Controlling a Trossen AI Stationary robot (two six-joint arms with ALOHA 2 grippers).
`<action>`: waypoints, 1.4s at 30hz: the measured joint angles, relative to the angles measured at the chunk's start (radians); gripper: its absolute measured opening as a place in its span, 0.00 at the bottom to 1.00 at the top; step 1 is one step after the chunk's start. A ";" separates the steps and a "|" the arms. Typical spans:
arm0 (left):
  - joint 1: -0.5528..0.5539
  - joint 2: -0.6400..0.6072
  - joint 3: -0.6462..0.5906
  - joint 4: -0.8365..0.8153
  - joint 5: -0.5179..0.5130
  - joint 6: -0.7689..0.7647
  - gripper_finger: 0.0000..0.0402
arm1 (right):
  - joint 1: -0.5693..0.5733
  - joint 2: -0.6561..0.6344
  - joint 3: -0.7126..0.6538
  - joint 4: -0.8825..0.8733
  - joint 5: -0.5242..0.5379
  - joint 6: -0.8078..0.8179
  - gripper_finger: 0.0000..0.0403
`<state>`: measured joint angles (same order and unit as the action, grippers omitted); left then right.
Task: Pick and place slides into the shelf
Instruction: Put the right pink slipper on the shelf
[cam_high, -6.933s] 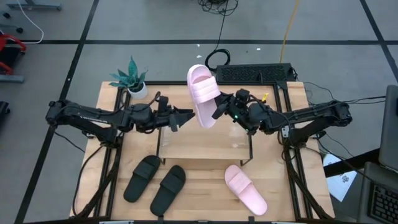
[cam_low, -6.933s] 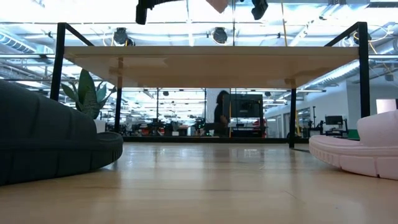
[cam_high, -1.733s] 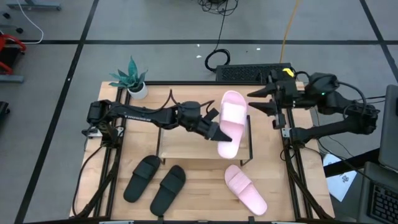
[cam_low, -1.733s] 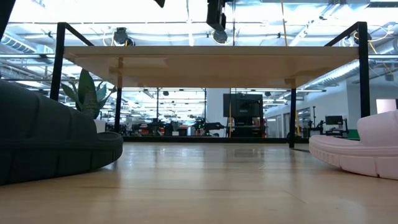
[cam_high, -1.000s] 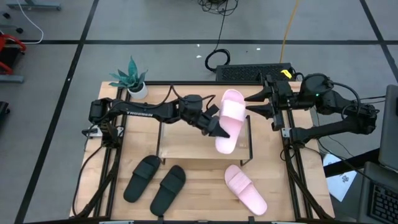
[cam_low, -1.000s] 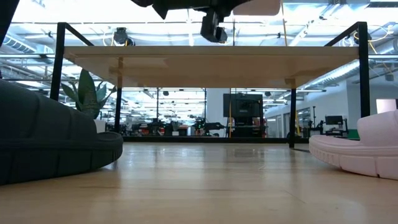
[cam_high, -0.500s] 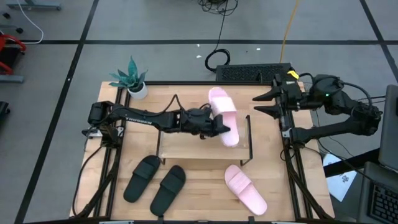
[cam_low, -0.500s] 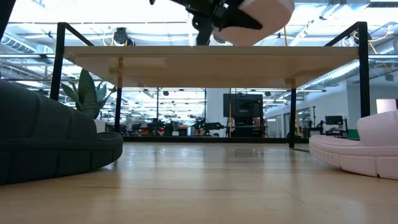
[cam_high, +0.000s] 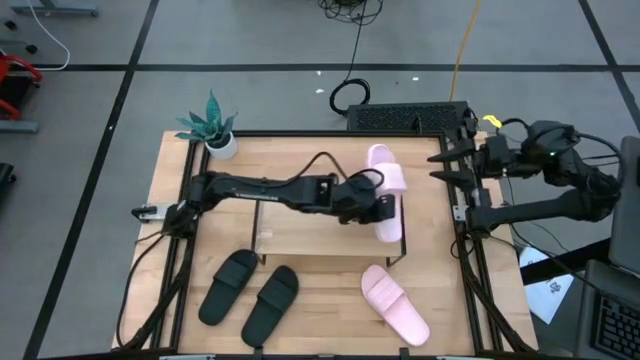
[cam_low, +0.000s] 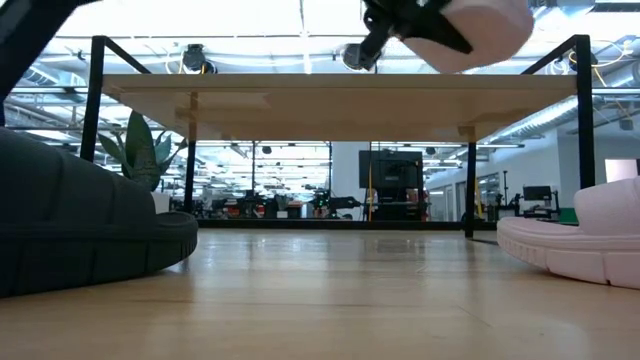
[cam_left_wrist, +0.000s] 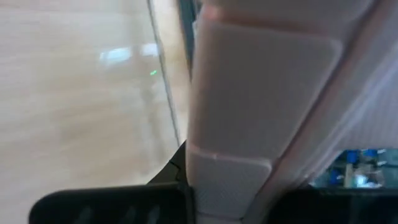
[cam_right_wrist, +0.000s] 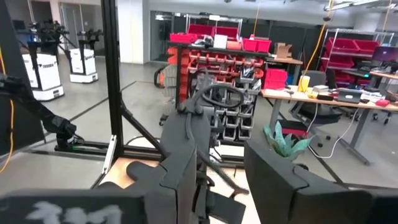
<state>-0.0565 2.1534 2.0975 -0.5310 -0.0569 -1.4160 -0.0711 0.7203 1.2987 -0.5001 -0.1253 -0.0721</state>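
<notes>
My left gripper (cam_high: 381, 207) reaches across the shelf (cam_high: 300, 228) and is shut on a pale pink slide (cam_high: 386, 190) at the shelf's right end. In the low view this slide (cam_low: 485, 30) hangs just over the top board (cam_low: 330, 100). Whether it touches the board, I cannot tell. The other pink slide (cam_high: 395, 305) and the black pair (cam_high: 250, 292) lie sole-down on the table in front of the shelf. My right gripper (cam_high: 447, 165) stands open beyond the shelf's right end, with nothing between its fingers (cam_right_wrist: 186, 168). My left gripper holds the pink slide near its middle, on its left long side (cam_high: 376, 198), slanting down from the table's left, fingers across the slide. In the wrist view the pink slide (cam_left_wrist: 261, 106) fills about the right half of the picture and hides the contact. The slide's long axis runs far to near.
A small potted plant (cam_high: 212, 128) stands at the table's far left corner. A black keyboard (cam_high: 410, 117) lies beyond the far edge. The shelf's black end frame (cam_high: 403, 225) stands right beside the held slide. Bare wood shows under the shelf (cam_low: 330, 290).
My left gripper has carried the pink slide toward the table's right edge, to the shelf's right end. On the way the slide has swung about; it now lies far to near. My right gripper has drawn back toward the table's right edge, now open.
</notes>
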 joint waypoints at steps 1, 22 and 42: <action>0.000 0.011 0.022 -0.036 0.006 0.001 0.12 | 0.000 -0.008 0.000 -0.001 0.000 0.005 0.31; -0.045 0.063 0.038 -0.069 0.083 -0.166 0.12 | 0.000 -0.088 0.000 -0.029 0.047 0.004 0.31; -0.035 0.096 0.038 -0.070 0.119 -0.164 0.12 | 0.000 -0.083 0.000 -0.056 0.043 0.004 0.31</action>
<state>-0.0919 2.2490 2.1353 -0.6011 0.0623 -1.5799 -0.0711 0.6373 1.2987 -0.5559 -0.0822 -0.0682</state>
